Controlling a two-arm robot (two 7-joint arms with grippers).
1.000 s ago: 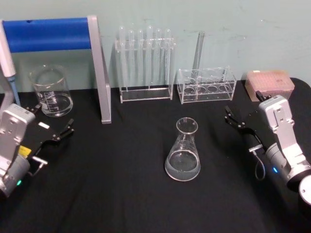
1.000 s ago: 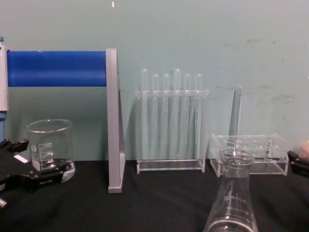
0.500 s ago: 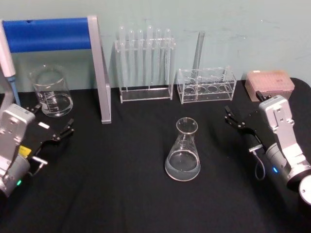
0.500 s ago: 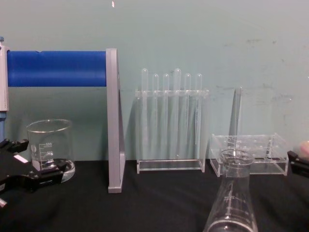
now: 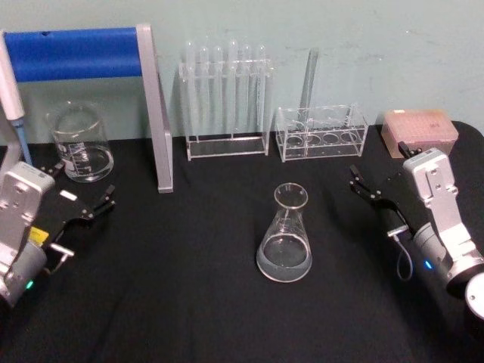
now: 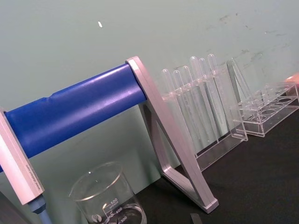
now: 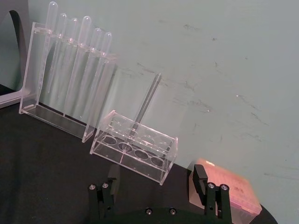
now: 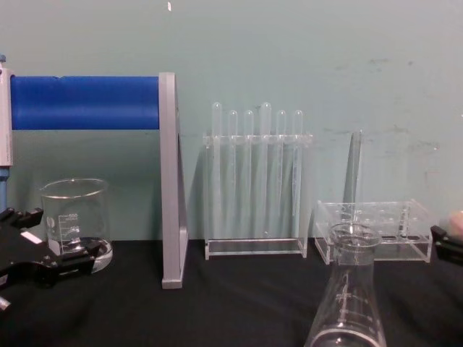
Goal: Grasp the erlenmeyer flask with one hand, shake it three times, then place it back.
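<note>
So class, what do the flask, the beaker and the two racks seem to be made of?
Flask: clear glass, it seems; glossy, see-through, white marks. Beaker: likely glass too; transparent, printed scale. Tall rack and low rack: probably clear acrylic, judging by flat transparent panels with bright edges.

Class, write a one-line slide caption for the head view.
Erlenmeyer flask stands upright on the black table between the open left gripper and open right gripper, neither touching it.

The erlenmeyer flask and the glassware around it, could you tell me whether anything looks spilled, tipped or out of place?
Nothing stands out. The erlenmeyer flask stands upright on the black table, liquid inside, with no puddle around it. The beaker and test tube rack are upright too.
</note>
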